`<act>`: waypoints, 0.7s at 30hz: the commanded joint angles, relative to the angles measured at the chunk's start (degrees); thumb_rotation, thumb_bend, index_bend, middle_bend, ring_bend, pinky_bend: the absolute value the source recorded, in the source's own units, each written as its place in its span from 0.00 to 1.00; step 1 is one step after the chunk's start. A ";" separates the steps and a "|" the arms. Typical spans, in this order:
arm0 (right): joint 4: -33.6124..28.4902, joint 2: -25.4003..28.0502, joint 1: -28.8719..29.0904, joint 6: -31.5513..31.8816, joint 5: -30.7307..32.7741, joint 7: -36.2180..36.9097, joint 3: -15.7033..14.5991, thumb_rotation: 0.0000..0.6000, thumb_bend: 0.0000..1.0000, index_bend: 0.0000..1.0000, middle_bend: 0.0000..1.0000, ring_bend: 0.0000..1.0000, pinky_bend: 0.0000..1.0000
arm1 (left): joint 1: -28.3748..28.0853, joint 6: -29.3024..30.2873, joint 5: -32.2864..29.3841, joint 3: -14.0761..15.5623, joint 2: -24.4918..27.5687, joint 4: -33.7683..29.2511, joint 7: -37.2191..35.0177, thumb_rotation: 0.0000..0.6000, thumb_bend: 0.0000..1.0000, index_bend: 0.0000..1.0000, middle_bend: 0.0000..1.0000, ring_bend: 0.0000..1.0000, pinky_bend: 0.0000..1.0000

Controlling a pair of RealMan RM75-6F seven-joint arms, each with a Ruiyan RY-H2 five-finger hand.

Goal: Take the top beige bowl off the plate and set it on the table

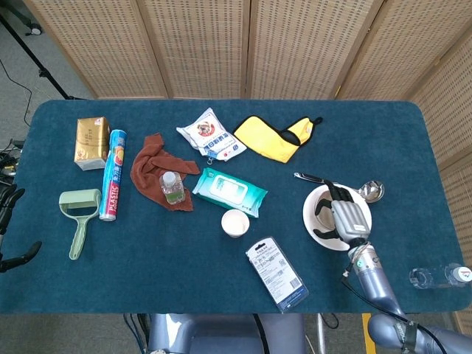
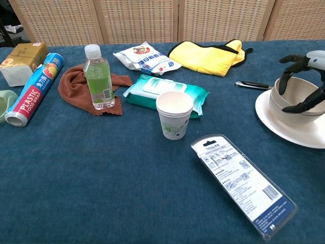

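Observation:
Two beige bowls sit stacked on a white plate (image 1: 310,218) (image 2: 284,129) at the table's right. My right hand (image 1: 346,217) (image 2: 304,81) lies over the top beige bowl (image 1: 327,214) (image 2: 297,94). Its fingers curl over the left rim into the bowl and its thumb is near the outer wall, but it does not yet grip the bowl, which still rests on the lower one. The hand hides most of the bowl in the head view. My left hand (image 1: 26,253) shows only as dark, spread fingers off the table's left edge, holding nothing.
A metal ladle (image 1: 371,191) (image 2: 251,85) lies just behind the plate. A paper cup (image 1: 235,222) (image 2: 174,114), a wipes pack (image 1: 230,190) and a flat blister pack (image 1: 279,273) (image 2: 244,183) lie left of the plate. A clear bottle (image 1: 442,276) lies at the right edge.

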 commanded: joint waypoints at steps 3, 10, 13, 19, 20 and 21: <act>-0.01 0.58 0.09 -0.68 1.72 -0.07 -0.03 1.00 0.29 0.49 0.00 0.00 0.00 | -0.02 -0.02 0.01 0.00 -0.02 -0.01 0.06 1.00 0.27 0.00 0.00 0.00 0.00; -0.20 1.04 0.38 -1.08 2.59 -0.57 -0.46 1.00 0.31 0.49 0.00 0.00 0.00 | -0.05 -0.08 -0.13 -0.05 -0.01 -0.05 0.01 1.00 0.27 0.00 0.00 0.00 0.00; -0.04 0.90 0.55 -1.17 3.28 -0.71 -0.44 1.00 0.31 0.49 0.00 0.00 0.00 | -0.07 -0.10 -0.21 -0.09 -0.01 0.01 -0.08 1.00 0.27 0.00 0.00 0.00 0.00; -0.07 1.00 0.75 -1.18 4.13 -1.06 -0.61 1.00 0.31 0.49 0.00 0.00 0.00 | -0.12 -0.24 -0.25 -0.08 0.06 0.05 -0.27 1.00 0.27 0.00 0.00 0.00 0.00; -0.02 0.99 0.76 -1.19 4.21 -1.03 -0.63 1.00 0.31 0.49 0.00 0.00 0.00 | -0.13 -0.25 -0.24 -0.08 0.04 0.05 -0.24 1.00 0.27 0.00 0.00 0.00 0.00; 0.09 0.98 0.78 -1.22 4.30 -1.02 -0.68 1.00 0.31 0.49 0.00 0.00 0.00 | -0.12 -0.22 -0.21 -0.08 0.03 0.05 -0.20 1.00 0.27 0.00 0.00 0.00 0.00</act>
